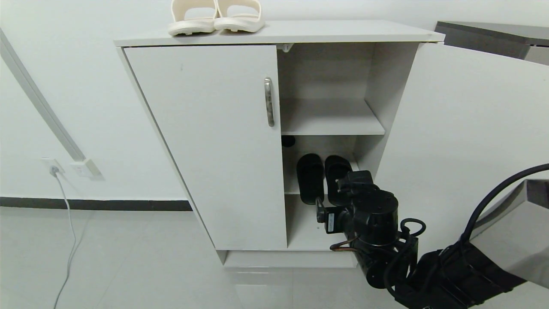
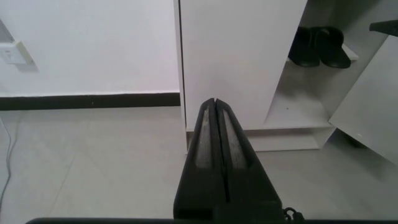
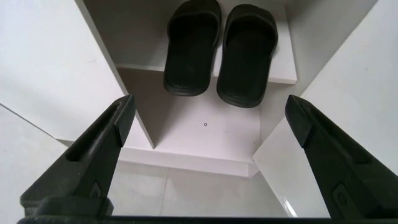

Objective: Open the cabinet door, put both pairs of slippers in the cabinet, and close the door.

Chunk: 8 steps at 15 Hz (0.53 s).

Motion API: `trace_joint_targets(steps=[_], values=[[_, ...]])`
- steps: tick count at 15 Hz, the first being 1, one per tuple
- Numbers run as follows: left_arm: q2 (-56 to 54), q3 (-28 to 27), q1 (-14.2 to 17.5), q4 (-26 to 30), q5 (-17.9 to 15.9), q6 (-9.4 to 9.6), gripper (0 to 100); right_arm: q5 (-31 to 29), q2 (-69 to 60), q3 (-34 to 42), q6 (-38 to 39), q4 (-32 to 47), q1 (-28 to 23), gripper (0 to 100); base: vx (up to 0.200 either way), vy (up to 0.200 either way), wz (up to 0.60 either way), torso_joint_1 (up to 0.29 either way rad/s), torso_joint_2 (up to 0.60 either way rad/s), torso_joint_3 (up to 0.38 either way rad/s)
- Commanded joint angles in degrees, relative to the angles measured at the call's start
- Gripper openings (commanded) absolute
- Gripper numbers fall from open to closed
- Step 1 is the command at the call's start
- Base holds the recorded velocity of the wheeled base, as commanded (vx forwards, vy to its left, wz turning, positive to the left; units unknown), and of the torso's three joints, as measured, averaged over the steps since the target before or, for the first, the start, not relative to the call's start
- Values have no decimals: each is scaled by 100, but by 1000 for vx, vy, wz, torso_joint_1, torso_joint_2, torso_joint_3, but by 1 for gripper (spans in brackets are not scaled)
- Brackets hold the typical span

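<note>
White wall and pale floor tiles surround a white cabinet [image 1: 343, 31] that stands against the wall. A black skirting strip [image 1: 94, 204] runs along the wall's foot. To the cabinet's left, a grey conduit [image 1: 38, 103] slants down to a wall socket [image 1: 51, 165], and a white cable [image 1: 68, 240] trails from it to the floor.

The cabinet's left door [image 1: 201, 146] is shut, its metal handle [image 1: 269, 102] upright at the inner edge, so that half of the inside is hidden. The right door [image 1: 463, 128] is swung wide open, just beside the right arm on its outer side.

The black slippers [image 1: 310, 178] lie side by side on the middle shelf, toes inward, heels hanging over its front edge. The upper shelf [image 1: 330, 120] and the bottom compartment [image 1: 309, 231] hold nothing. The cream slippers [image 1: 193, 19] sit on the cabinet's top above the shut door.

The right gripper [image 3: 209, 109] hangs before the open half, near the black slippers' heels, fingers spread wide with nothing between them. The left gripper [image 2: 214, 106] is low over the floor, well apart from the cabinet, fingers pressed together and empty.
</note>
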<state>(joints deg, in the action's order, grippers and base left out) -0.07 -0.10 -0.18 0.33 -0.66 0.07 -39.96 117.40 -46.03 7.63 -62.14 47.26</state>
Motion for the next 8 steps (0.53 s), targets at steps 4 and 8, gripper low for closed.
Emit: trace_joint_targets(steps=[4, 8], values=[[7, 1, 1, 2, -4, 10, 0, 6, 29, 6, 10, -71, 2, 100, 0, 100, 0, 1, 2, 0], [7, 1, 1, 2, -4, 1, 0, 23, 38, 24, 19, -71, -7, 100, 0, 200, 0, 6, 2, 1]])
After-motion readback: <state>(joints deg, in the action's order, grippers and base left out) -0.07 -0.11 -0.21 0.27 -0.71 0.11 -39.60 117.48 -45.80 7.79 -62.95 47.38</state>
